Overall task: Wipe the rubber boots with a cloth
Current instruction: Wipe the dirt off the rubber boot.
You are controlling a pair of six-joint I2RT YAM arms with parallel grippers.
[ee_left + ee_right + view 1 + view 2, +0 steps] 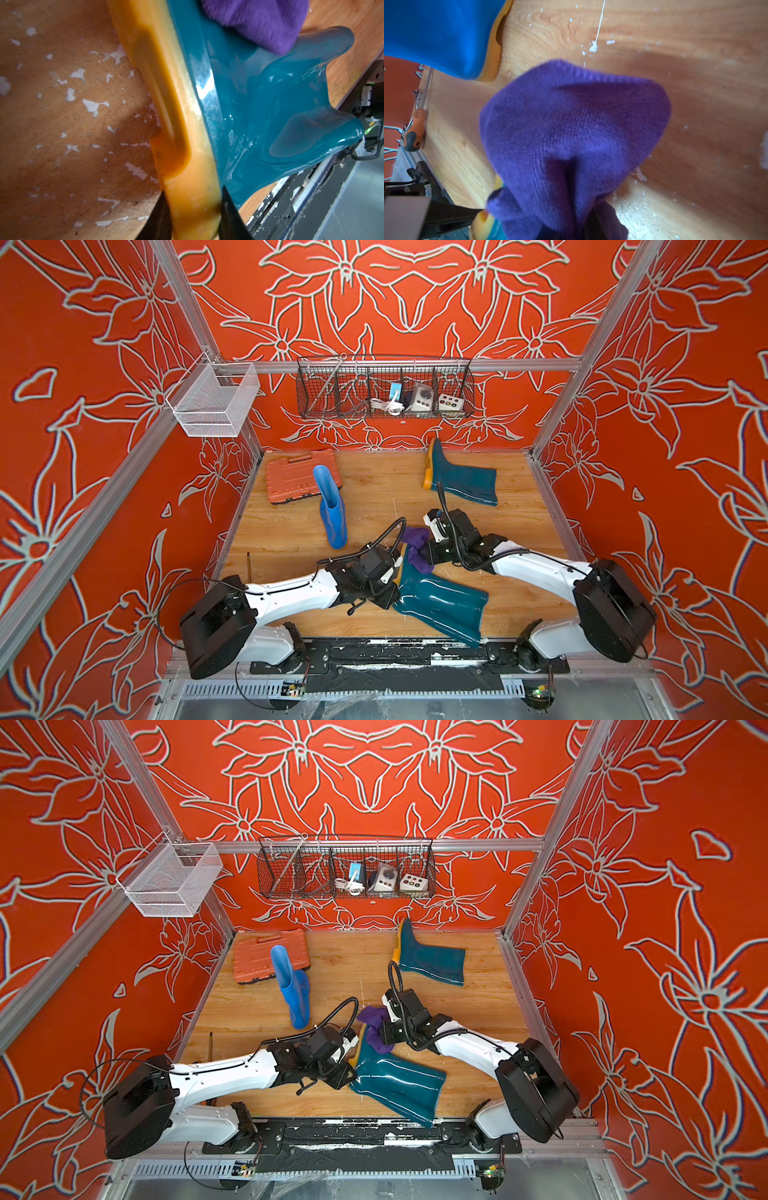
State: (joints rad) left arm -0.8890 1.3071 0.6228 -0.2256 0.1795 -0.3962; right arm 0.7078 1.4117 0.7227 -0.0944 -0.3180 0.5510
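Top views both give us the whole floor (374,506), and we read it from the left. An orange case (297,481) lies flat in the back corner. Just in front of it the blue boot (332,514) stands on its sole, glossy and bright, its open shaft overlapping the case from where we look. Next comes the left gripper (193,190). Its own wrist hides the jaws from above, but the left wrist view shows two dark fingers (230,212) pinching the orange-yellow sole of the near teal boot (440,605) close to the heel. That boot lies on its side by the front edge, dark teal and shiny with highlights. Its sole faces the left arm, and its soft shaft is flattened and wavy, reaching the front rail. The cloth (419,562), deep purple and bunched into a lump, rests on the boot's toe end and covers it, so we cannot make out the toe. The right gripper (430,549) meets the cloth from the right. In the right wrist view the fabric buries the jaws, yet it gathers to a tight neck right there, pinched between them. That view also cuts off the blue boot and blurs it. Furthest right, the far teal boot (461,483) lies on its side by the back wall, sole to the left, well apart from the others.
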